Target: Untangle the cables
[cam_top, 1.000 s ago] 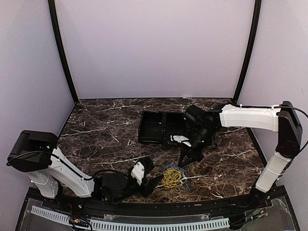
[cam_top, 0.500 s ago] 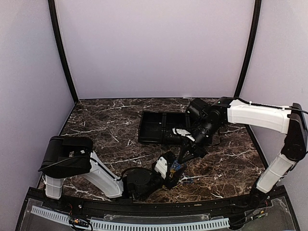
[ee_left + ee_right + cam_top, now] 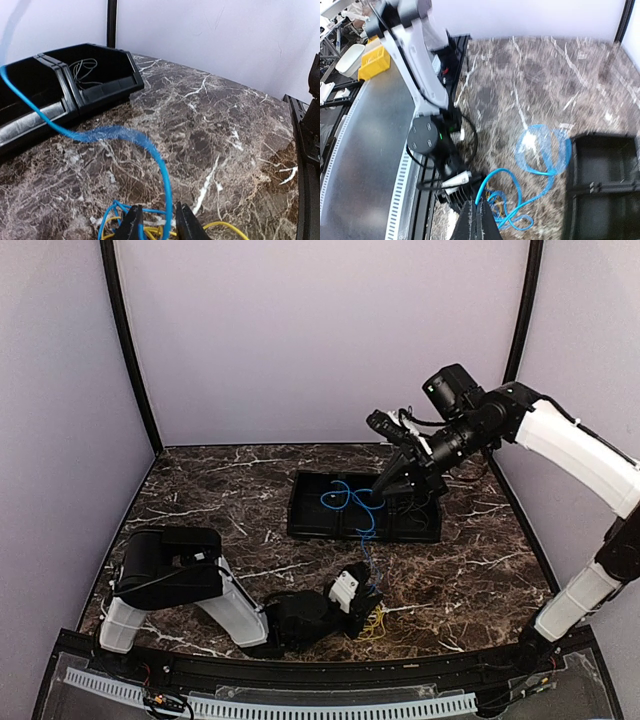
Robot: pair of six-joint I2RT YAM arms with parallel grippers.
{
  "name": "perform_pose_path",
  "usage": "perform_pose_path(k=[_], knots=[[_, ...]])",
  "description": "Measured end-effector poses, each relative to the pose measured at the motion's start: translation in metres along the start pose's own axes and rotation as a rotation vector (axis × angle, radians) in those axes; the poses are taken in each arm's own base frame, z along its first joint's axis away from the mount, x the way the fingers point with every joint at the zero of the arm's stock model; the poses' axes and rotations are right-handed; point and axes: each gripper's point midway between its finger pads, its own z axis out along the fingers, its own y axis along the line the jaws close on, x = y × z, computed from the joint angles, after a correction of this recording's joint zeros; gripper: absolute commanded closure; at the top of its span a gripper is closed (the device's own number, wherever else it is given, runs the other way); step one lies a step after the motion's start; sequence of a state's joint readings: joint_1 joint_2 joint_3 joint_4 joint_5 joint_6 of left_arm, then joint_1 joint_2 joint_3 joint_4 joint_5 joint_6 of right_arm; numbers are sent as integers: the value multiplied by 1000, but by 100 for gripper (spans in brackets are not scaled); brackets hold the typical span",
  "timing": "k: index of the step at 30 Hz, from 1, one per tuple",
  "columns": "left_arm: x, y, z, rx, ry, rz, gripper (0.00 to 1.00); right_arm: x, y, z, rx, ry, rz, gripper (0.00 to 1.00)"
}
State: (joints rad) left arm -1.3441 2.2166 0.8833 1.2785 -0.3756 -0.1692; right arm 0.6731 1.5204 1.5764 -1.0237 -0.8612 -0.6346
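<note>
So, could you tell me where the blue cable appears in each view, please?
Top external: blue cable looped over the black bin, trailing toward the near edge.
Left wrist: arcs from upper left down between the left fingers.
Right wrist: rises from the right fingers into a blurred loop.
Shared landmark: the black bin.

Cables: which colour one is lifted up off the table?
The blue cable, strung up to the right gripper; the yellow cable lies heaped on the table.
</note>
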Motion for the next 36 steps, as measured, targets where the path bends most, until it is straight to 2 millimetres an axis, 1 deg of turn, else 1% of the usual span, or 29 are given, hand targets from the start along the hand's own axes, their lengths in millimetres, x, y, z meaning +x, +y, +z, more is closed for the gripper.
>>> perform_pose_path(k=[2,4,7,9,14,15,17,19,21,23,25,27,31,32,34,36], knots=[[13,1,1,1,28,-3,75,-17,4,-11,9,-33,-38,100],[18,1,1,4,40,-12,76,-35,9,-23,18,-63,-77,100],[18,0,2,9,40,-32,76,-60,16,-42,48,-112,-141,100],[18,0,2,11,39,-42,77,-74,19,-58,78,-146,-178,100],[17,1,-1,16,31,-55,76,-102,14,-105,205,-224,-258,100],[17,1,-1,18,30,-55,75,-105,13,-111,224,-233,-266,100],[17,0,-3,25,25,-57,71,-109,11,-121,259,-250,-278,100],[17,-3,-4,35,23,-53,63,-113,10,-127,282,-267,-284,100],[14,-8,-5,48,19,-43,56,-116,10,-130,301,-286,-290,100],[9,-18,-8,65,10,-29,51,-114,7,-129,315,-297,-283,100],[0,-27,-12,75,-6,-16,49,-109,1,-126,328,-298,-256,100],[-17,-38,-17,88,-37,-2,48,-102,-10,-121,338,-292,-222,100],[-56,-53,-30,91,-106,16,47,-75,-38,-101,343,-257,-135,100],[-66,-56,-34,91,-124,20,47,-65,-45,-93,342,-243,-108,100],[-79,-58,-42,83,-145,22,47,-47,-59,-80,340,-216,-58,100],[-86,-55,-49,65,-146,22,46,-32,-71,-70,340,-195,-20,100]])
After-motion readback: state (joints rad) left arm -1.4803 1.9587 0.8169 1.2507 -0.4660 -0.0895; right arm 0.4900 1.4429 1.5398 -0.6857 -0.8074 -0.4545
